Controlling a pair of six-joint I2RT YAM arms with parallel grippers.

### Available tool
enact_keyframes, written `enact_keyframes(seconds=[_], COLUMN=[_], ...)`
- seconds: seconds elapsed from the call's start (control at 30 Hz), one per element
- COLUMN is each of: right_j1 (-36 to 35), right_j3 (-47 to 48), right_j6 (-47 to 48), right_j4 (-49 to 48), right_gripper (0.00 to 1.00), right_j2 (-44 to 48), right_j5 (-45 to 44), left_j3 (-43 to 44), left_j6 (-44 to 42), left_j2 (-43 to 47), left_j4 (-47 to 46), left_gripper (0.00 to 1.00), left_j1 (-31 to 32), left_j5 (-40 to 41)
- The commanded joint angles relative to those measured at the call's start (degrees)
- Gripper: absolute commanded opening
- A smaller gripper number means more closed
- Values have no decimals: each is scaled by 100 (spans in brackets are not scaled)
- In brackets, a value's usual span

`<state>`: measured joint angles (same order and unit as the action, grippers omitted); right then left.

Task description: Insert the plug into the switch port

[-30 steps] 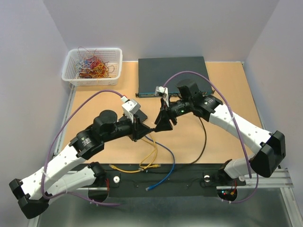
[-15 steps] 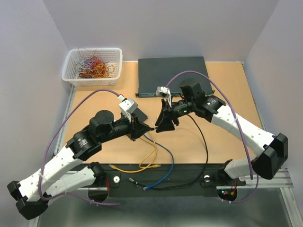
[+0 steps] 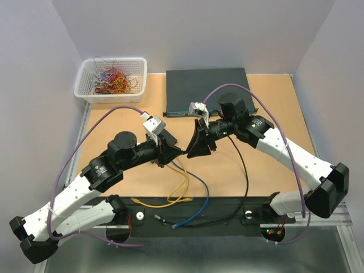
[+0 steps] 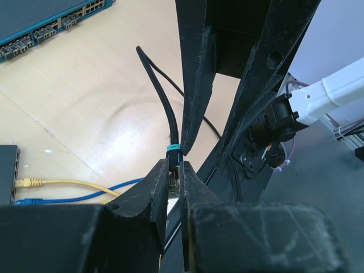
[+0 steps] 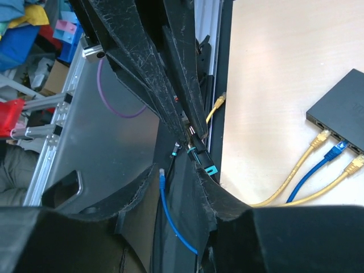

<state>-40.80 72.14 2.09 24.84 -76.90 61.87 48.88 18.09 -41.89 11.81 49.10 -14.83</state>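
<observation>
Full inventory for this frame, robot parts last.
basket: one, white, far left corner
wires: tangle, mixed colours, in the basket
rack switch: one, dark grey-blue, far centre
small switch: one, black, mid-table
yellow cables: two, plugged into the small switch
blue cable: one, plugged in between them
black cable: one, near edge up to the grippers
plug: one, black with teal band, between the left fingers
table: one, tan
left gripper: black, shut on the plug
right gripper: black, open, facing the left
</observation>
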Motion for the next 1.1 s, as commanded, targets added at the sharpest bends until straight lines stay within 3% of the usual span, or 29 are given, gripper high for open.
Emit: enact_keyframes(seconds=[0.0,0.27,0.47,0.7,0.8,0.87,0.9,1.07], right_j1=[10,10,10,10,-60,-252,-532,-930], right_j3=[-33,230,467,424,240,73,-15,-164], right_j6=[-103,-173,-191,-435,-516,-586,-752,-1718], right_j4=[-322,-322,-331,-296,-86,108,291,1119], right_gripper=[35,47,48,53,55,56,59,58], right_j2=[-105,-281,-404,-413,-509,-597,-833,-1573], right_j5=[1,-385,-509,-1132,-1738,-2868,-3848,-5710], left_j3=[69,42,-10,-151,-186,-186,-186,-90], left_j6=[-7,-77,-112,-42,28,72,107,151], left_j2=[49,234,278,217,137,32,-12,14], left_j4=[-425,-461,-408,-189,48,224,286,479], left_gripper=[0,0,0,2,12,19,24,27], left_j1=[12,12,12,12,12,12,12,3], left_j5=[-143,-380,-459,85,576,946,1025,1648])
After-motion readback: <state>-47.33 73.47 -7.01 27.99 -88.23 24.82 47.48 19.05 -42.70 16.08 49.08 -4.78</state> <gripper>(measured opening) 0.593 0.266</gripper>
